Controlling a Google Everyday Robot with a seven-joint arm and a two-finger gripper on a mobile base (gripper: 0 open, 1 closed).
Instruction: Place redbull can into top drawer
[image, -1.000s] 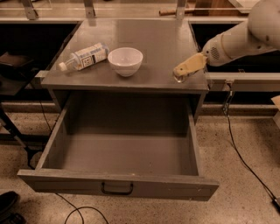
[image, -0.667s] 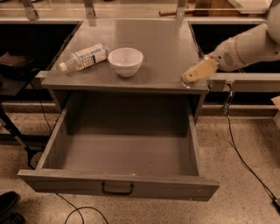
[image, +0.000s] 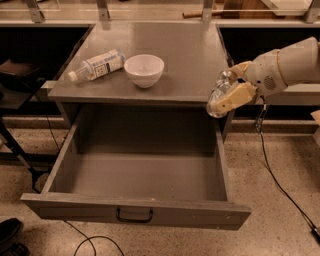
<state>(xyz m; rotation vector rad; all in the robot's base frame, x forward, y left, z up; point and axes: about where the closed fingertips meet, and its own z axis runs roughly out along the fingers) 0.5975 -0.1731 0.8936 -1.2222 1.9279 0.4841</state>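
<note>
The redbull can (image: 220, 93) is a slim shiny silver can held tilted in my gripper (image: 231, 90). The gripper's tan fingers (image: 236, 96) are shut around the can. It hangs in the air at the front right corner of the grey cabinet top (image: 175, 55), above the right side wall of the top drawer (image: 137, 175). The drawer is pulled wide open, with a dark curved handle (image: 134, 216) at the centre of its front panel. My white arm (image: 287, 65) reaches in from the right.
A white bowl (image: 144, 70) and a clear plastic bottle with a white label (image: 97, 64), lying on its side, sit on the cabinet top at the left. Cables (image: 280, 185) run across the speckled floor. Dark shelving stands on both sides.
My gripper has lifted the can off the cabinet top and carried it forward, past the front right corner, toward the open drawer.
</note>
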